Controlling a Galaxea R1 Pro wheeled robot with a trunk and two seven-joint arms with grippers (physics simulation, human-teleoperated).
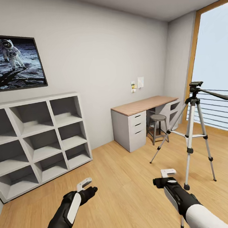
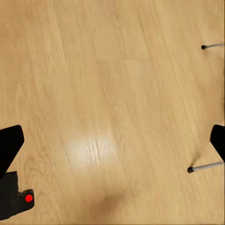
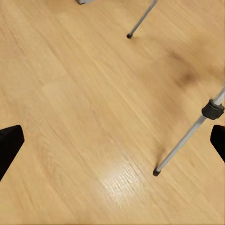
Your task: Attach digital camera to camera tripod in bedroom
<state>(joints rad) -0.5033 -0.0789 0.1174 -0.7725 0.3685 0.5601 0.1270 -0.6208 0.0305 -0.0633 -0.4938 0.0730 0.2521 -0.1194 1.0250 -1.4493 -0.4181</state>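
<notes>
Camera tripod (image 1: 194,126): slim silver tubular legs, black joints, standing on glossy wood-plank floor (image 1: 128,182) near right gripper (image 1: 168,172). Both grippers' jaws spread, empty. Left gripper (image 1: 84,184): black boxy object with red dot, possibly digital camera (image 2: 16,199), beside one finger.

The tripod (image 1: 196,126) stands upright on the light wood floor (image 1: 125,190) over by the big window, just right of the desk and stool, with its three silver legs spread wide, black joints and feet, and a black head on top with a long pan handle sticking out to the right, nothing mounted on it. The camera (image 2: 16,199) is a small black chunky thing with a round red button, sitting at the edge of the left wrist view just over the floor, well apart from the tripod's feet; most of it is cut off.
</notes>
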